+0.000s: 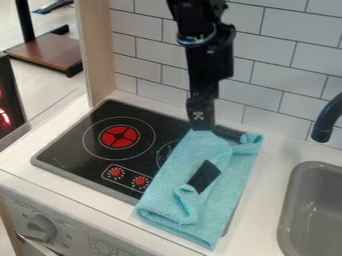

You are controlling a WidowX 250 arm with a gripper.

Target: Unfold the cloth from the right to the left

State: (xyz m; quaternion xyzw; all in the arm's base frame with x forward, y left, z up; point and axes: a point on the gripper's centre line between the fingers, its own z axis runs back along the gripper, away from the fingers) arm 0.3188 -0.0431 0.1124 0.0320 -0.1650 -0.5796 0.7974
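The black gripper hangs down at the upper middle, over the far end of the light blue cloth. The cloth lies folded across the right part of the stove and onto the white counter beside it. A dark flat piece shows against the middle of the cloth, with a small curled fold at its lower end. Another dark piece is at the far edge, beside a bunched corner of cloth. How the cloth and gripper meet is unclear.
The black stove top with red burner and knobs extends left of the cloth. At the right are a grey sink and a black faucet. A white tiled wall rises behind the counter, and a wooden post stands at the back left.
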